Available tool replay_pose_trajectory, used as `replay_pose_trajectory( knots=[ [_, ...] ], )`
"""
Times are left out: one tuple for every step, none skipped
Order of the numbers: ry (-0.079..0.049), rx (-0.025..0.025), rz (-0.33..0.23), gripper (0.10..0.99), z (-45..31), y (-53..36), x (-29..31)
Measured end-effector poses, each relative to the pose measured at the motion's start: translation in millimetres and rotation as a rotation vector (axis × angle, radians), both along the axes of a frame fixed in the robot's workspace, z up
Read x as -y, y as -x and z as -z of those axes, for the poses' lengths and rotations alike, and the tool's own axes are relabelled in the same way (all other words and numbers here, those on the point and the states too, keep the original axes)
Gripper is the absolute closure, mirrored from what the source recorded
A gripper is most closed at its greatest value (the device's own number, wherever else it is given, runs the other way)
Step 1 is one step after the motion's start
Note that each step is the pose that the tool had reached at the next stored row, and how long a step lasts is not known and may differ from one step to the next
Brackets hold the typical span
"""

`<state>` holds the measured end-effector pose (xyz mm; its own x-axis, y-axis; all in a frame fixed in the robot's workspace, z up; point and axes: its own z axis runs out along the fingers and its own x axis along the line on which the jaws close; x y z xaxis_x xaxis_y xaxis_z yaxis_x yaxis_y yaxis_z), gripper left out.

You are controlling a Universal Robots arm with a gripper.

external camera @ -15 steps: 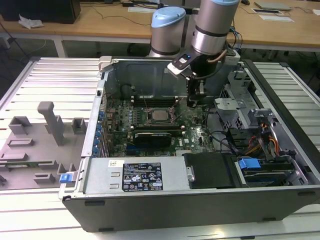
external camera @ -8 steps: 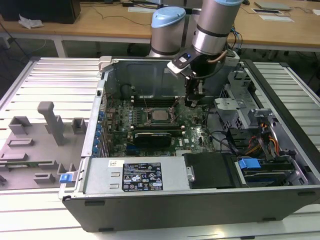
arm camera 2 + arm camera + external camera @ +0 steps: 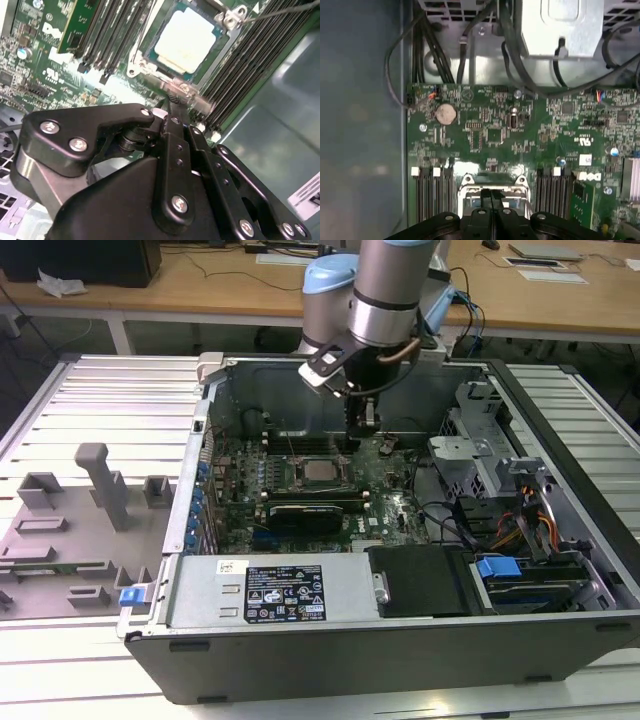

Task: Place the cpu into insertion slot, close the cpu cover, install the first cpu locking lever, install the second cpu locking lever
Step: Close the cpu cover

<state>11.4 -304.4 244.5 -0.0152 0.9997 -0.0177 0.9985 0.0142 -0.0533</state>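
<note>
In the first wrist view the gripper (image 3: 491,194) sits right in front of the cpu cover (image 3: 492,179), so just the cover's far rail and two corners peek out; whatever lies in its window is pretty much blocked; the gripper body itself runs off the picture's edge. In the second wrist view the fingertips (image 3: 174,117) blur into the cover's near rail, so can't tell if they touch it or pinch anything; the cpu (image 3: 187,40) gets clipped by the frame edge; a thin locking lever (image 3: 280,12) runs out of frame, its end unseen. In the exterior view the arm (image 3: 385,290) is cut off up top; the locking lever is too small to make out there.
</note>
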Motion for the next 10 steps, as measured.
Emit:
replay_pose_trajectory(
  knots=[
    [0.000,0.0026,0.000,0.980,0.0,2.4,-0.3],
    [0.000,0.0066,0.000,0.980,0.0,6.2,-0.7],
    [0.000,0.0096,0.000,0.980,-0.1,8.8,-0.9],
    [0.000,0.0124,0.000,0.980,-0.1,11.2,-1.0],
    [0.000,0.0158,0.000,0.980,-0.1,13.5,-1.1],
    [0.000,0.0202,0.000,0.980,0.0,16.0,-1.3],
    [0.000,0.0329,0.000,0.980,0.1,21.1,-1.5],
    [0.000,0.0457,0.000,0.980,0.1,24.9,-1.5],
    [0.001,0.0618,0.000,0.980,0.4,28.8,-1.6],
    [0.001,0.0794,0.000,0.980,0.6,33.9,-1.6]
  ],
)
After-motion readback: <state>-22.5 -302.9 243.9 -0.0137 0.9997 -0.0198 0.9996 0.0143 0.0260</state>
